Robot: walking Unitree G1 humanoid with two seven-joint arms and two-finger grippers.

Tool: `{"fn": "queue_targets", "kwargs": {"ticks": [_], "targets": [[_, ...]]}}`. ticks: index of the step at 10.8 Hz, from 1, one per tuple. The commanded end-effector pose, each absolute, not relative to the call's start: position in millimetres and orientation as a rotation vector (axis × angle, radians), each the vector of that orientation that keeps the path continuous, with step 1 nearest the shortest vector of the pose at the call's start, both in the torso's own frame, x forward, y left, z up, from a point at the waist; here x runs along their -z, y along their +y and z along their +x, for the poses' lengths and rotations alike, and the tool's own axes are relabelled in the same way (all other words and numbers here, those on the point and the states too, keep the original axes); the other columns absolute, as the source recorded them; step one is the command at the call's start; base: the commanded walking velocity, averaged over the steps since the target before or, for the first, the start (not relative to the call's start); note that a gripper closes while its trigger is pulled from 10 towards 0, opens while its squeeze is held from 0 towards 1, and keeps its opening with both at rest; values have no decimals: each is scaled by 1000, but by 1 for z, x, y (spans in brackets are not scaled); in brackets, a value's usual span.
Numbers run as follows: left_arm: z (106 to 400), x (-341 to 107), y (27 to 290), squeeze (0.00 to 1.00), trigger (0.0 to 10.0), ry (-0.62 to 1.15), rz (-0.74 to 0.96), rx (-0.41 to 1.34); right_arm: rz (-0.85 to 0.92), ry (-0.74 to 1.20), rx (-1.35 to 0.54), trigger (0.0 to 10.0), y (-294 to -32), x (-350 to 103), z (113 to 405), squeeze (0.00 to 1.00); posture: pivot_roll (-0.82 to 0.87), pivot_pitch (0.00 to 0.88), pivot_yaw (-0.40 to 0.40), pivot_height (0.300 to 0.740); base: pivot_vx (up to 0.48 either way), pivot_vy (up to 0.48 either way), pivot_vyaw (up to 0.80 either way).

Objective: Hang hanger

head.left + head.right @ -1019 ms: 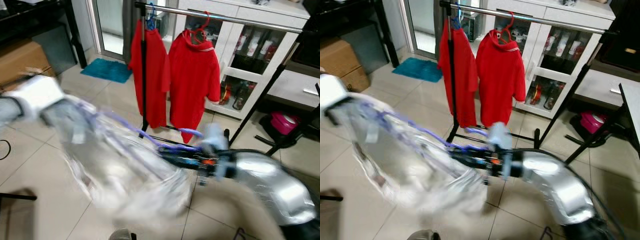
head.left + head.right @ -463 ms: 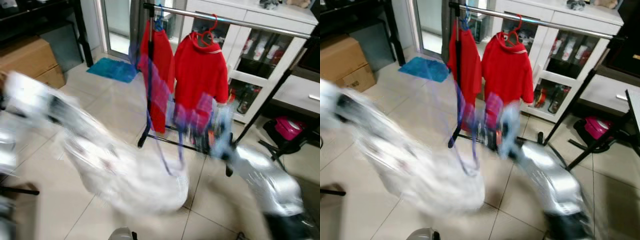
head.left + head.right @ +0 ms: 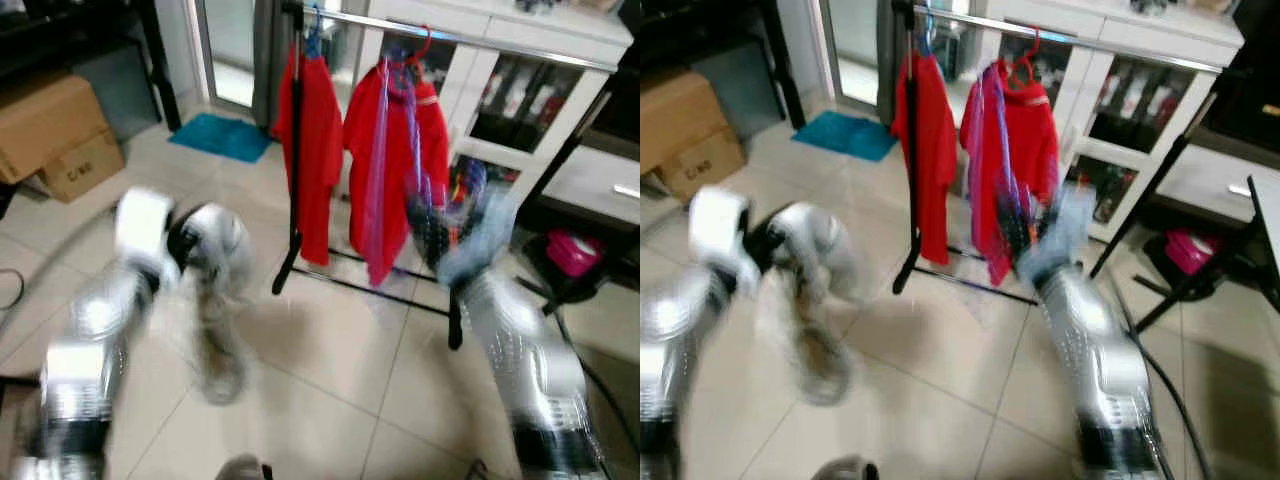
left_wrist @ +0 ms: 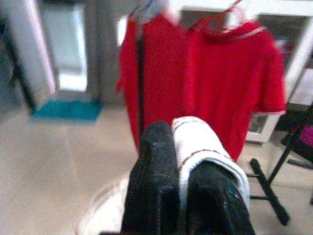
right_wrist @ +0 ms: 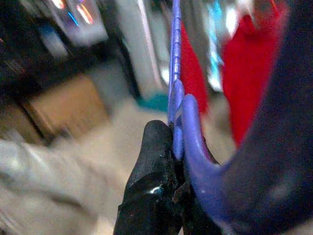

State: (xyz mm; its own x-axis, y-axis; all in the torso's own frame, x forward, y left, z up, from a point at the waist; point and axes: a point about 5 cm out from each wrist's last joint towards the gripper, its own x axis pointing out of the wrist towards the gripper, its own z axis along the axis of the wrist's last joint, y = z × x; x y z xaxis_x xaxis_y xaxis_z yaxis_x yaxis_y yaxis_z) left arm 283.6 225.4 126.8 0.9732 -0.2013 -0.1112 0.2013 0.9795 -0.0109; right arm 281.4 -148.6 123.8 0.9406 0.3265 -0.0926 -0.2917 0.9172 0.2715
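Observation:
A purple hanger (image 3: 385,140) stands nearly upright in front of the right-hand red shirt (image 3: 440,130), its top close under the metal rail (image 3: 480,38). My right gripper (image 3: 432,228) is raised and shut on the hanger's lower part; in the right wrist view the black fingers (image 5: 151,176) pinch the purple hanger (image 5: 177,107). My left gripper (image 3: 192,245) is low on the left, shut on a white garment (image 4: 195,144) that hangs blurred below it (image 3: 215,345). A second red shirt (image 3: 315,140) hangs by the rack's post.
The rack's black post and floor bar (image 3: 350,285) stand ahead. Cardboard boxes (image 3: 60,140) sit at the left, a teal mat (image 3: 225,140) by the door. A white glass-door cabinet (image 3: 530,110) is behind the rack, with a pink item (image 3: 572,250) on the floor.
My right arm has swung the purple hanger up from waist height to the rail, in front of the red shirt. The white garment has dropped to the left with my left gripper.

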Motion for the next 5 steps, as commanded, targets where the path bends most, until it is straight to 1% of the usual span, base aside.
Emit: {"fn": "queue_targets", "kwargs": {"ticks": [1,2,3,4,5], "targets": [[273,-129,221,0,10000,114,-74,160,205,186,-272,10000,-147,-121,270,0,-20,28,-52,740,0,0,0],[261,-124,215,0,10000,113,-113,141,201,203,-244,10000,-148,-114,258,0,-26,48,-55,740,0,0,-800],[250,-122,216,0,10000,65,-129,3,195,198,-195,10000,-148,-111,247,0,-24,60,-61,740,0,0,-800],[243,-123,204,0,10000,55,-129,44,203,170,-141,10000,-151,-113,243,0,-36,51,-61,740,0,0,-800],[246,-119,201,0,10000,97,-38,93,208,132,-117,10000,-153,-121,248,0,-66,48,-55,740,0,0,-800]]}}
